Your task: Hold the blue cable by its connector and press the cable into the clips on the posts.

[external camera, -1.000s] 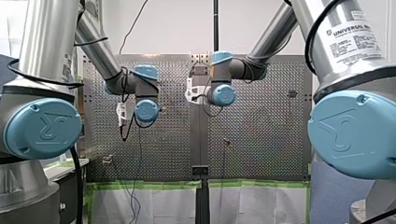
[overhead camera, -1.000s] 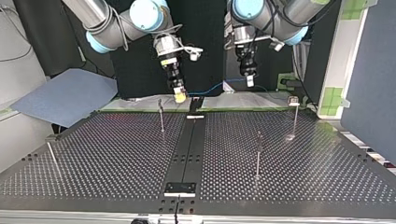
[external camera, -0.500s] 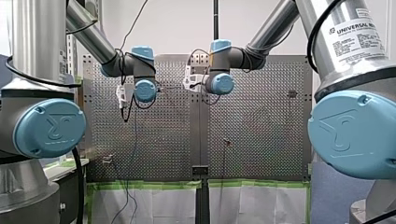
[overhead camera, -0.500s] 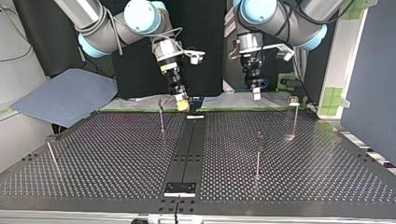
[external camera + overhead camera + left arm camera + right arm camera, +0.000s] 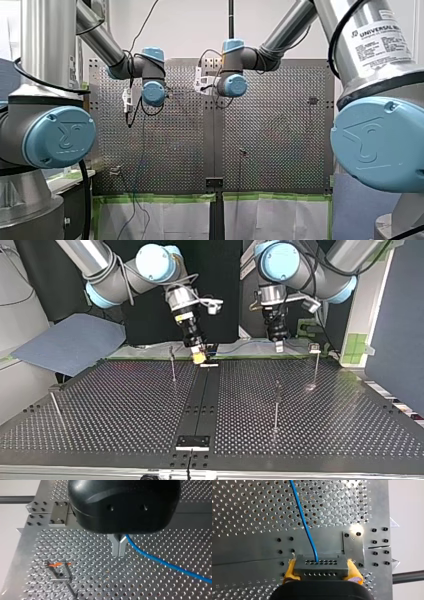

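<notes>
Top view foreground is taken up by the perforated table (image 5: pixel 125 410), on which thin posts (image 5: pixel 276 405) are stood well apart so that a cable can be strung from clip to clip; no cable is seen on any of them.

Farther back, near the table's far edge, the right gripper (image 5: pixel 199 357) is hung low over the centre strip (image 5: pixel 200 400). The left gripper (image 5: pixel 278 345) is set off toward the view's right.

In the right wrist view the yellow pads (image 5: pixel 290 570) are clamped on the grey connector (image 5: pixel 321 566), so the blue cable (image 5: pixel 303 517) is anchored at its end and led away over the table.

In the left wrist view the metal fingers (image 5: pixel 116 547) are closed together with the cable passing at their root. It is apparently pinched there so the span can be tensioned and steered. A post with an orange clip (image 5: pixel 58 564) lies just beyond and is judged the likely first target.
</notes>
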Robot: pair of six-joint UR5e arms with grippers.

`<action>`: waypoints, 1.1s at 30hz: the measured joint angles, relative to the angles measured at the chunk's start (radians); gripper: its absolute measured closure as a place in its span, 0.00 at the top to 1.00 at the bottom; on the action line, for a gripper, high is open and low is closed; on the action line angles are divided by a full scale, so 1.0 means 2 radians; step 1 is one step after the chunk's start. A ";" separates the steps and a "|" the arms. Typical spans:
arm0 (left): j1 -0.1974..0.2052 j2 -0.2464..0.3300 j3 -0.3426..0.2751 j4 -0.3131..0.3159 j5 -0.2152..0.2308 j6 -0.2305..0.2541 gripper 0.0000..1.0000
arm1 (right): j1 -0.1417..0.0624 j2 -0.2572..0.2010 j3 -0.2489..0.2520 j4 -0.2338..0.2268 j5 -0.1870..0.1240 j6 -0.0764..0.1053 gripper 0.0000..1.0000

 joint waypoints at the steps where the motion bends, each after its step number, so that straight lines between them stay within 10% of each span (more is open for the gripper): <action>1: 0.001 0.001 0.001 -0.003 0.002 0.000 0.00 | 0.000 0.002 -0.002 0.001 0.000 0.000 0.00; 33: 0.040 0.011 0.105 -0.155 -0.008 0.022 0.00 | -0.002 0.027 -0.049 0.026 0.009 -0.001 0.00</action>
